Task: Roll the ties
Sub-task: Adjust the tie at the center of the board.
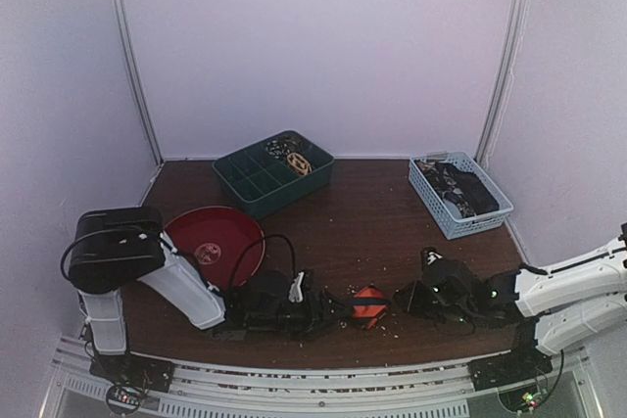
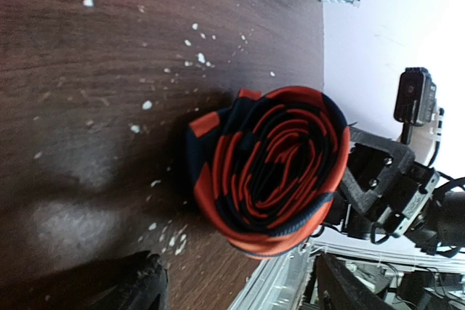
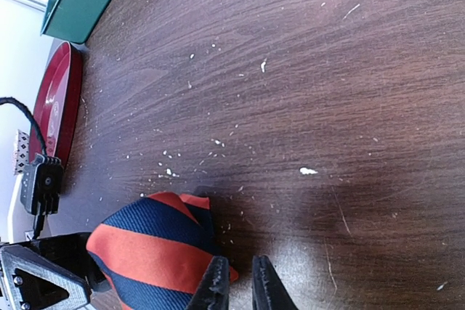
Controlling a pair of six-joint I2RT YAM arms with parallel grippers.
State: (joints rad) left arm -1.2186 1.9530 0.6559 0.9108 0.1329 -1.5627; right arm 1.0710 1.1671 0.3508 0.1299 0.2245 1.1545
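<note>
Left wrist view showed the striped tie [image 2: 269, 168], a soft, light coil at the middle of the surface's [image 2: 87, 70] near edge, likely to unwind unless pinched across its wraps, left claw [image 2: 236, 282] released, right claw [image 3: 237, 284] nearly clenched, empty.

A robotics lab test cell. Plain white panels [image 1: 323, 46] framed by metal uprights [image 1: 132, 56] wall in a dark wood-grain bench [image 1: 372, 232]. Two robot arms, left [image 1: 181, 291] and right [image 1: 578, 296], are bolted to an aluminium rail [image 1: 323, 379] at its near edge, with exposed cables and circuit boards. On the bench stand a green divided tray [image 1: 279, 193], a pale blue basket [image 1: 428, 201] and a red plate [image 1: 211, 227].
</note>
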